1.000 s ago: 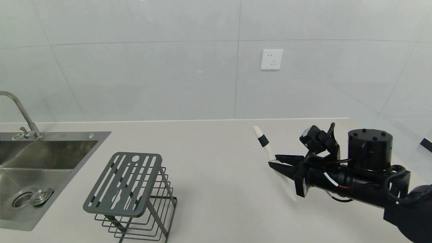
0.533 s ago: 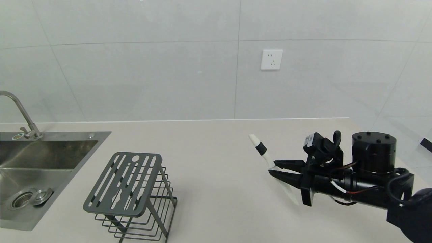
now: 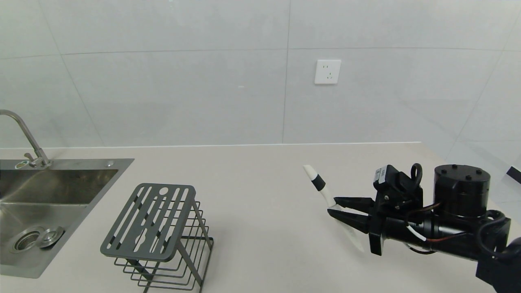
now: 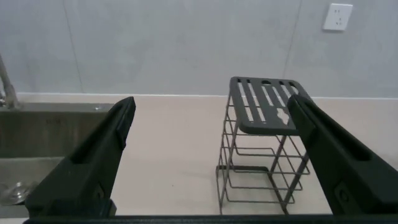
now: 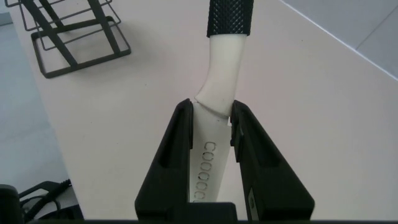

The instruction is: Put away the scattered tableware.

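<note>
The right gripper (image 3: 333, 206) is clamped on a white knife (image 3: 322, 189) over the right part of the pale countertop (image 3: 260, 195), its two black fingers pressed against either side of the knife where the handle meets the blade. The knife sits at a slant in the head view: its white handle, ringed by a black knurled band, points up and towards the tiled wall, and the blade runs down under the gripper towards the robot. In the right wrist view the right gripper (image 5: 211, 109) pinches the knife (image 5: 221, 68) just below the handle, and a row of small oval holes runs along the blade between the fingers. Whether the blade tip touches the countertop cannot be told. The left gripper (image 4: 210, 109) has its fingers spread wide apart with nothing between them, and it faces a dark metal rack (image 4: 264, 109). This rack (image 3: 156, 221), a wire frame under a tilted slotted top plate, stands on the countertop well to the left of the knife, between it and the stainless steel sink (image 3: 53, 183). A curved faucet (image 3: 24, 134) rises at the sink's far edge, and a round drain (image 3: 38, 238) lies in the basin. A white wall socket (image 3: 327, 71) is set into the grey tiles above the knife's side of the countertop.
</note>
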`<state>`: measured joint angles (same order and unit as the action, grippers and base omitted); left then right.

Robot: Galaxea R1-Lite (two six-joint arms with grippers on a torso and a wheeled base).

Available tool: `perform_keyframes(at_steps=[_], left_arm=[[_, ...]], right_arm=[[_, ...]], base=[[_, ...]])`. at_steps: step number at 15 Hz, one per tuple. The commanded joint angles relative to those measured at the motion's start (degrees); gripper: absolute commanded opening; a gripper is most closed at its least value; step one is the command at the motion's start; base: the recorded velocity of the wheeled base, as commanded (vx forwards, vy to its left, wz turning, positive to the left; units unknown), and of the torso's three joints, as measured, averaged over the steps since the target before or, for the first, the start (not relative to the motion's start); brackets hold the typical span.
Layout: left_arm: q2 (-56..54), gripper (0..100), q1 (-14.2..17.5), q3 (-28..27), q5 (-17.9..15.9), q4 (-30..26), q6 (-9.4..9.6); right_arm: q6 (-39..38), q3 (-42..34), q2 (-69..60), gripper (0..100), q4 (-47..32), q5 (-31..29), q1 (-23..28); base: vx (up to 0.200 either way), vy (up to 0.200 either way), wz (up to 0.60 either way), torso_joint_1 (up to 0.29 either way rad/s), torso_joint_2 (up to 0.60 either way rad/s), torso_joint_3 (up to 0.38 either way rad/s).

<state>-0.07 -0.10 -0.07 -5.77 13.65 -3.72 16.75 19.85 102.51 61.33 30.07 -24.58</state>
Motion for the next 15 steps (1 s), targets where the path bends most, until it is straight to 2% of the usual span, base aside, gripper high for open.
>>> perform_keyframes(at_steps=[1,2,4,5,6,8,9,11,15], left_arm=[[0.07,100,0.01,-1.95,-2.32,-0.21,-0.24],[0.07,100,0.01,-3.71,-3.64,-0.56,-0.41],[1.22,100,-0.43,-9.95,-8.74,-4.78,-2.52],[1.57,100,-0.52,-10.91,-9.61,-5.66,-3.14],[3.85,100,-0.69,-13.64,-13.39,-7.06,-3.40],[9.57,100,-0.78,-16.45,-17.79,-6.62,-3.49],[10.71,100,-0.87,-16.80,-18.40,-6.45,-3.49],[14.58,100,-1.84,-17.33,-22.62,-6.53,-3.49],[21.08,100,-2.01,-20.32,-27.02,-5.74,-3.31]], right_arm=[[0.21,-0.60,-0.91,0,0.02,0.34,-1.00],[0.30,-1.13,-1.44,0,0.02,0.60,-1.26],[0.30,-2.36,-3.37,0,0.02,0.78,-3.46],[0.39,-2.36,-3.72,0,0.02,0.78,-3.81],[0.30,-2.36,-4.07,0,0.02,0.78,-4.52],[0.39,-2.44,-4.07,0,0.02,0.78,-4.87],[0.39,-2.53,-4.07,0,0.10,0.78,-5.22],[0.48,-4.03,-5.13,0,0.10,0.78,-5.92],[0.48,-4.20,-6.53,0,0.10,0.78,-6.27]], base=[[0.000,0.000,0.00,0.000,0.00,0.000],[0.000,0.000,0.00,0.000,0.00,0.000],[0.000,0.000,0.00,0.000,0.00,0.000],[0.000,0.000,0.00,0.000,0.00,0.000],[0.000,0.000,0.00,0.000,0.00,0.000],[0.000,0.000,0.00,0.000,0.00,0.000],[0.000,0.000,0.00,0.000,0.00,0.000],[0.000,0.000,0.00,0.000,0.00,0.000],[0.000,0.000,0.00,0.000,0.00,0.000]])
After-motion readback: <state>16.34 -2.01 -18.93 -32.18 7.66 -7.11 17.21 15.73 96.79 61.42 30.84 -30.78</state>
